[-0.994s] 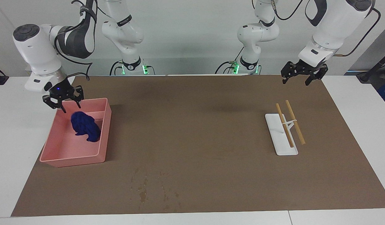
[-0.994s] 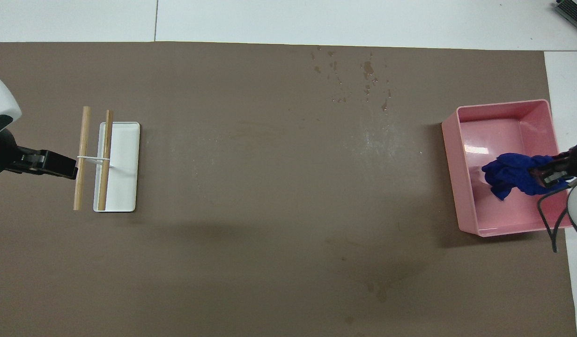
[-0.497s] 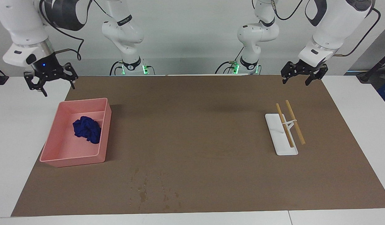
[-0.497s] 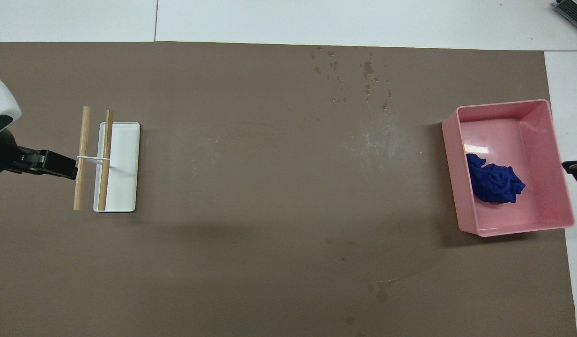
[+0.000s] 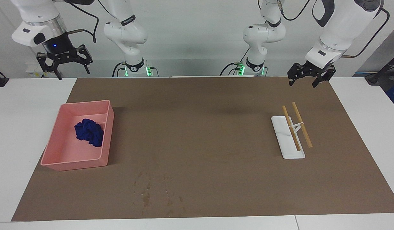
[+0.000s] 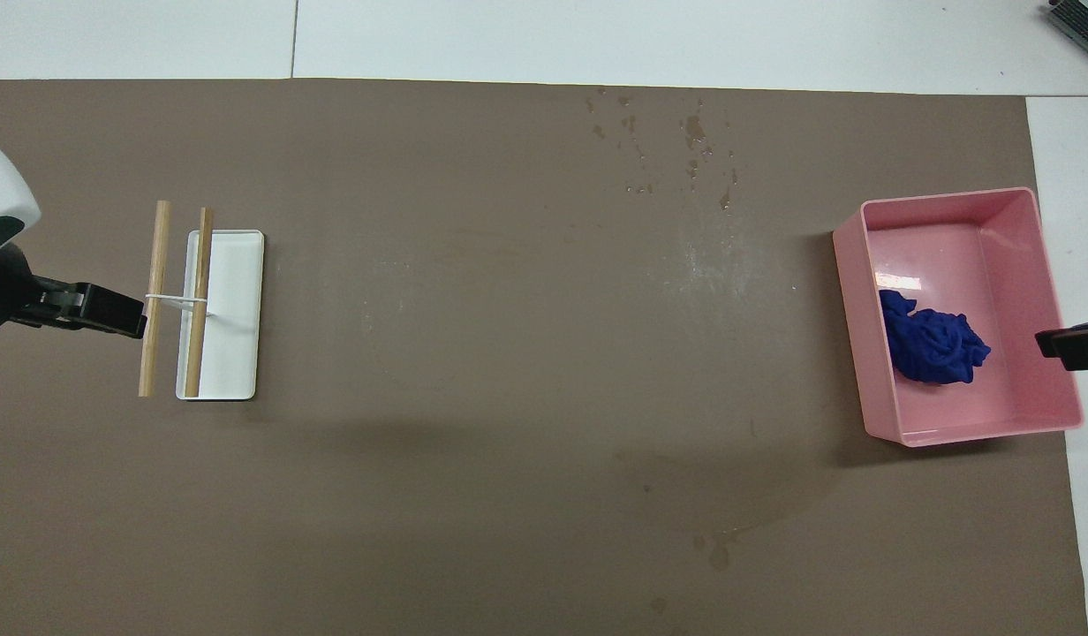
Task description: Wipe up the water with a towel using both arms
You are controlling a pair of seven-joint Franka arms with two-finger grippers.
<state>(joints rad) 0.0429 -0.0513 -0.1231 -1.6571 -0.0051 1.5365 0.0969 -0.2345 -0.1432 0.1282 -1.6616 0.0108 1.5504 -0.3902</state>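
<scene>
The dark blue towel [image 5: 88,131] lies crumpled in the pink bin [image 5: 74,163] at the right arm's end of the table; it also shows in the overhead view [image 6: 933,346]. The water [image 5: 147,191] is a scatter of small droplets on the brown mat, farther from the robots than the bin [image 6: 950,433], and shows in the overhead view [image 6: 685,146] too. My right gripper [image 5: 67,68] is open and empty, raised high above the table's edge by the bin. My left gripper [image 5: 302,83] is open and empty, waiting above the mat at the left arm's end.
A white tray [image 5: 281,131] [image 6: 235,353] with two wooden sticks [image 5: 302,125] tied across it lies toward the left arm's end. A few faint wet specks [image 6: 716,549] lie on the brown mat [image 5: 197,127] near the robots.
My right gripper let go of the towel, which dropped into the bin. It then rose and drew back toward the robots. The left arm has not moved.
</scene>
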